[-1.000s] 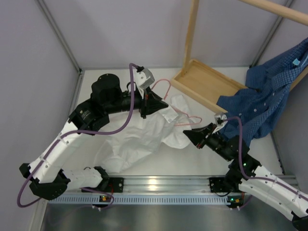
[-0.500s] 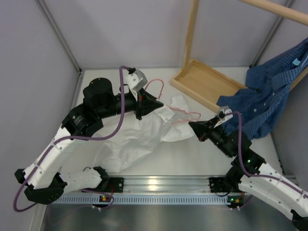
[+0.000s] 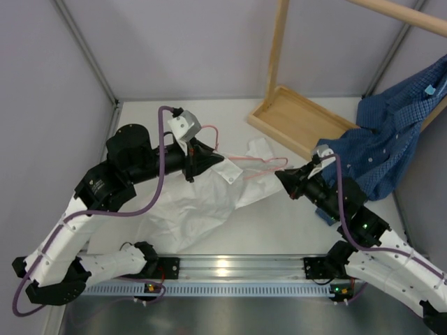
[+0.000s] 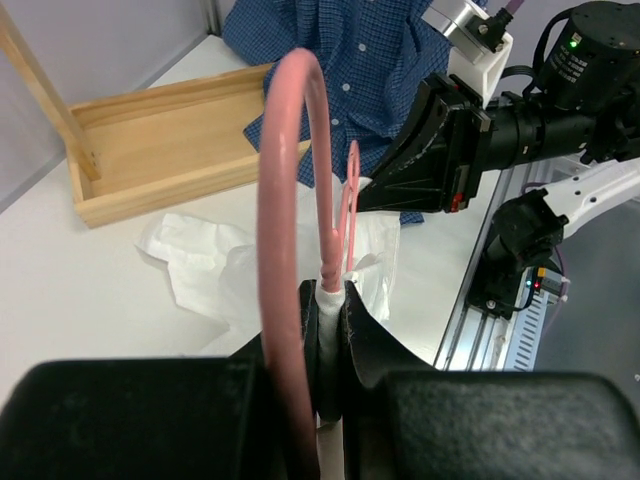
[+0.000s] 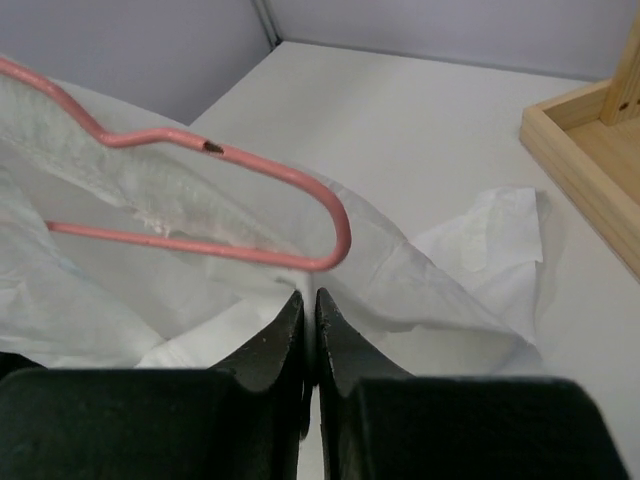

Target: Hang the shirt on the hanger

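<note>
Most of the white shirt (image 3: 188, 209) hangs crumpled above the table (image 3: 230, 115), trailing back from both sets of fingers, so I'd say the job is barely half done. The pink wire hanger (image 3: 262, 162) stretches between the two arms, with its far shoulder bare. That shoulder is not inside the garment, and I cannot tell whether the other shoulder is. The left arm's fingers (image 4: 365, 335) are clamped tight on the hanger's neck, just below the hook. The right arm's fingers (image 5: 345, 350) are pinched narrow on a fold of shirt, with the hanger's rounded end just beyond their tips.
</note>
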`<state>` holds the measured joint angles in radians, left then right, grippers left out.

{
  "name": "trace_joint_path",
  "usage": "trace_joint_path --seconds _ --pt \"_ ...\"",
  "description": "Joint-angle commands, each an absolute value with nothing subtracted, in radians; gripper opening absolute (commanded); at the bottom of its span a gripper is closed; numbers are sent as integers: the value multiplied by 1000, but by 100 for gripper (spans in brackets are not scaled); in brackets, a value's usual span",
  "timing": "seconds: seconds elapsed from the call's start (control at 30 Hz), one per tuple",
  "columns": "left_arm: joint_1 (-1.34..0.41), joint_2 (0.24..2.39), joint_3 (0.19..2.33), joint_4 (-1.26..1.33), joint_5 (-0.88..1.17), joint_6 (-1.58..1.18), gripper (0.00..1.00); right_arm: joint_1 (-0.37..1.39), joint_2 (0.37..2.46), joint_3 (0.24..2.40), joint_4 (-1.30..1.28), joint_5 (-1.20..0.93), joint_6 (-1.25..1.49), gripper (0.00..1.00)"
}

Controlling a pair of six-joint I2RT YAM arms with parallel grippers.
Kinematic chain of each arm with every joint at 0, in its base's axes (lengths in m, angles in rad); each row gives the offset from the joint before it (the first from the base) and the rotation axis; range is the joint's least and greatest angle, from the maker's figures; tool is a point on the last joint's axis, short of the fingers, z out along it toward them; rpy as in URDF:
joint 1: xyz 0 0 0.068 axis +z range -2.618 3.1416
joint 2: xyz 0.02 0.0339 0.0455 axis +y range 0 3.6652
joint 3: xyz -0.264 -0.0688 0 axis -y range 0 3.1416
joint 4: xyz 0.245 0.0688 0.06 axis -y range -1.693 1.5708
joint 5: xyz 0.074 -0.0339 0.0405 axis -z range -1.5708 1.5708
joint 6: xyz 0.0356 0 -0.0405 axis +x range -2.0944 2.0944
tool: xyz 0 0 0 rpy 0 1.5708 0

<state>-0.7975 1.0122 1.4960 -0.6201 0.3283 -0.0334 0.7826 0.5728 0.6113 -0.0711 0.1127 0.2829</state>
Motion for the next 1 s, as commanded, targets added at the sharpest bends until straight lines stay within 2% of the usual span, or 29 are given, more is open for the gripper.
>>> trace_joint_path --seconds 0.0,0.13,0.2,0.43,0.53,0.63,0.73,0.9,0.97 --pt "-793 977 1539 -638 241 -44 0 749 578 611 -115 37 233 6" --pt "-793 1014 1560 -624 262 -97 0 749 629 497 154 -361 365 4" --pt "-793 1026 1559 -611 255 -126 0 749 659 443 294 -411 412 1" --pt "-795 1043 1546 -601 226 -129 0 749 712 397 318 -321 423 18" --pt "-795 1039 1548 -601 210 -129 0 749 700 380 311 -304 416 21" --pt "-795 1038 1552 -601 216 -129 0 749 683 359 316 -282 423 14" --pt "-793 1039 1551 -604 225 -127 0 749 664 360 299 -230 417 0" --pt "-793 1016 1517 -604 199 -107 0 742 640 409 161 -72 394 0" --pt "-793 997 1506 -604 215 -91 0 724 643 449 99 -77 381 0"
